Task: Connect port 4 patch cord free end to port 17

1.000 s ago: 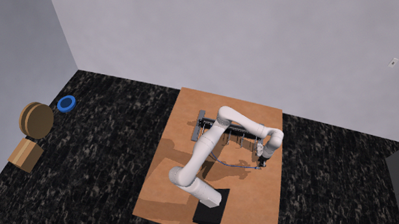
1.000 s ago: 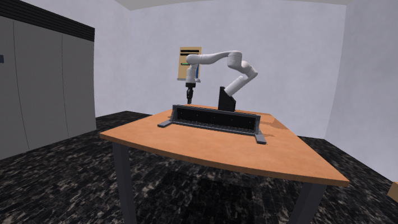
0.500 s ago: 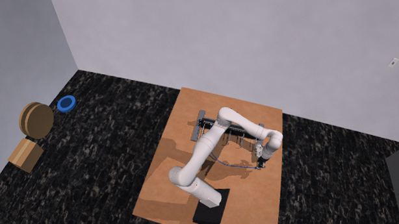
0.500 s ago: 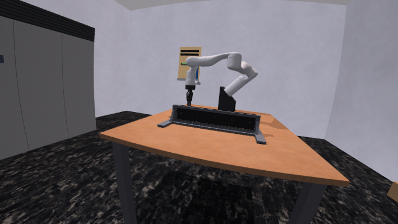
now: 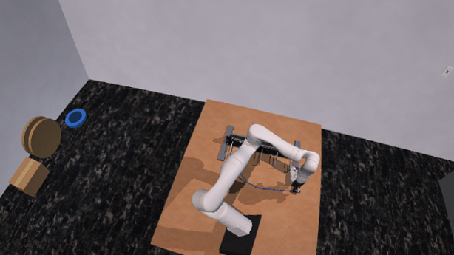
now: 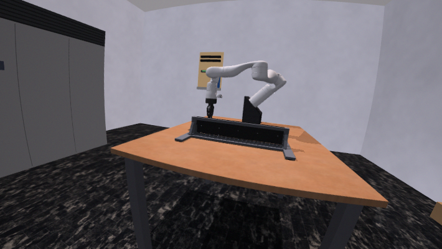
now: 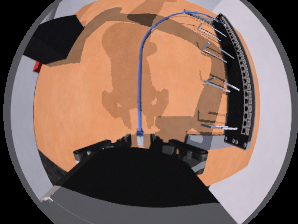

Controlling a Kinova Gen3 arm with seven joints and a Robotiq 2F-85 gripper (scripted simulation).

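The dark patch-panel rack stands across the far half of the table; the exterior view shows its back, and the wrist view shows it at the right. The blue patch cord runs from the rack's left part in a loop over the table. Its pale plug lies between my fingertips. My gripper points down, low over the table in front of the rack's right end. Its fingers stand partly open on either side of the plug, with a gap on both sides.
Several thin metal cable hoops stick out of the rack's front. The black robot pedestal stands at the table's near edge. The table's right edge is close to the gripper.
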